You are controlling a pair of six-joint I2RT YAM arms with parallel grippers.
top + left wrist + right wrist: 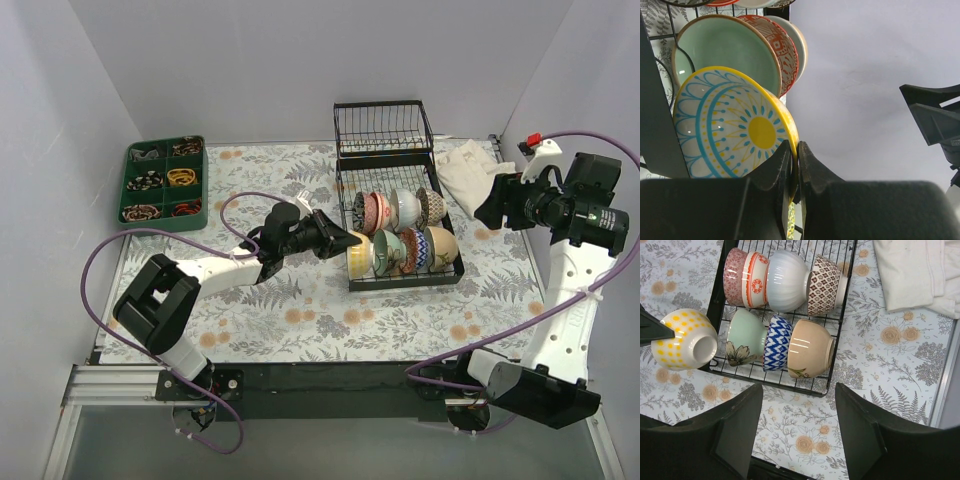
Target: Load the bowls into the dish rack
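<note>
**Desk:** Where is the yellow bowl (357, 255)?

**Photographer:** At the centre of the overhead frame, at the left end of the dish rack's (400, 282) front row. It stands on edge. The left gripper (796, 147) pinches its rim, with the mouth facing that arm and the foot towards the pale green bowl (742, 332).

**Desk:** Seated?

**Photographer:** Hard to tell; it may sit just outside the wire. The right gripper (799, 390) hangs wide and empty, well apart at right.

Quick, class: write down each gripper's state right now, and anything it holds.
Left gripper: closed on the rim of the yellow bowl.
Right gripper: open, holding nothing.
</note>
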